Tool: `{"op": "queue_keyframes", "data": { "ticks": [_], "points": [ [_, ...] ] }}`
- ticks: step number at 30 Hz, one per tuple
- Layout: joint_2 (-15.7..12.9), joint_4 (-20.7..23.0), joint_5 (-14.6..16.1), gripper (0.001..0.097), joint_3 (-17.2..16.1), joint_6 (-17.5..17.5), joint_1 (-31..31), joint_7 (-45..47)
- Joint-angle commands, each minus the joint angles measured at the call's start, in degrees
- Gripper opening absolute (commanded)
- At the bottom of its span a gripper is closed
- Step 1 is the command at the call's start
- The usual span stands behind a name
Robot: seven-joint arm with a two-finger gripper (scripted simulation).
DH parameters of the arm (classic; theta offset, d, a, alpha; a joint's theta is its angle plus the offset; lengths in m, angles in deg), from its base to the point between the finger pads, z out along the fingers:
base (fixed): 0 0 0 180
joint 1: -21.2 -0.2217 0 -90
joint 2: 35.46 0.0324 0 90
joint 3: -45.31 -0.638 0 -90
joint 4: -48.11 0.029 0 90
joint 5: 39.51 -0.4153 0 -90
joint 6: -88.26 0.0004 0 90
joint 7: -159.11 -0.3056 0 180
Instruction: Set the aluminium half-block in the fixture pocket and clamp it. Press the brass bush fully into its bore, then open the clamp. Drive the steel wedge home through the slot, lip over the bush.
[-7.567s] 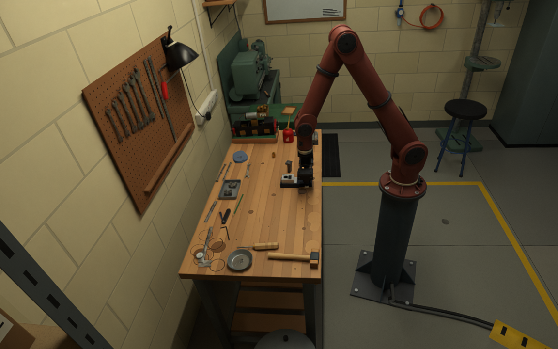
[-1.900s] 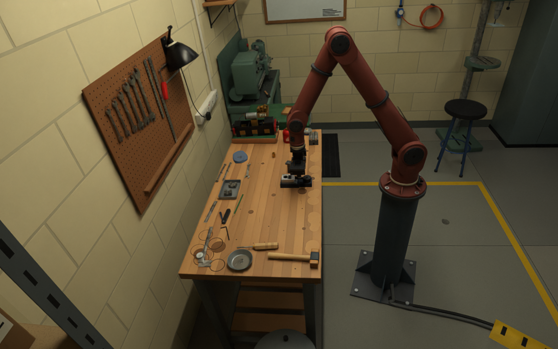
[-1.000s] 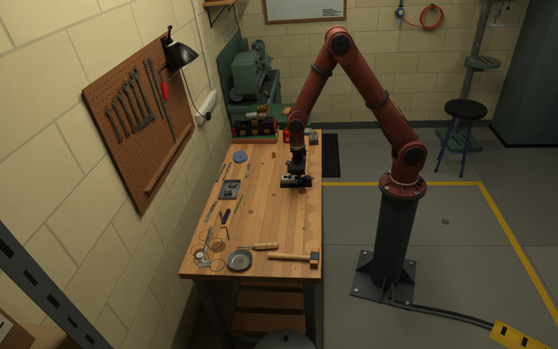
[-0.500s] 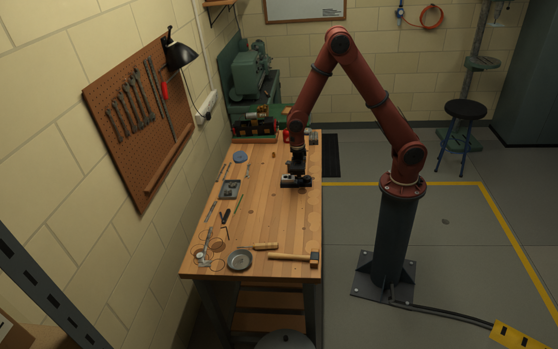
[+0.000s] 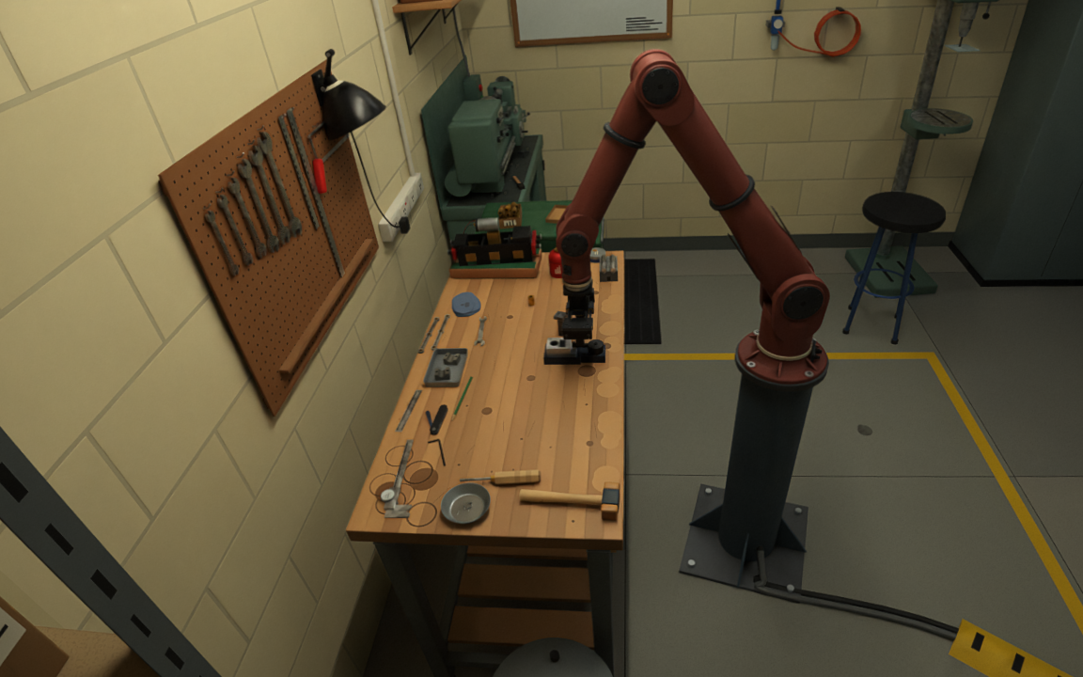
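Observation:
The aluminium half-block [image 5: 558, 344] sits as a pale grey piece in the dark fixture [image 5: 575, 352] near the bench's right edge, about midway along it. My gripper [image 5: 575, 332] hangs straight down right above the fixture and is open, holding nothing. The fixture's clamp and the bore are too small to make out. A small brass-coloured piece [image 5: 532, 297] lies on the bench further back, apart from the fixture. A grey tray [image 5: 446, 367] with small dark parts lies to the left by the wall side. I cannot pick out the steel wedge.
The wooden bench [image 5: 512, 396] runs along the wall, with a hammer [image 5: 571, 498], a wood-handled tool [image 5: 502, 477] and a metal dish [image 5: 465, 504] at its near end. A parts rack [image 5: 495, 250] and a red can [image 5: 556, 263] stand at the far end.

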State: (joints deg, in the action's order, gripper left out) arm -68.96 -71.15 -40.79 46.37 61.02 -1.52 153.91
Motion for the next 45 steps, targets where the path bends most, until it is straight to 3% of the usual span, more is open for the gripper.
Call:
{"op": "queue_keyframes", "data": {
  "ticks": [1,15,33,45],
  "points": [
    [0.0,0.0,0.0,0.0408,0.0,0.0,0.0,0.0],
    [0.4,0.2,0.0,0.0408,0.0,-0.5,0.0,0.0],
    [4.7,2.5,0.0,0.0408,0.4,-7.1,-0.3,0.0],
    [5.2,2.8,0.0,0.0408,0.4,-8.0,-0.3,0.0]
  ]
}}
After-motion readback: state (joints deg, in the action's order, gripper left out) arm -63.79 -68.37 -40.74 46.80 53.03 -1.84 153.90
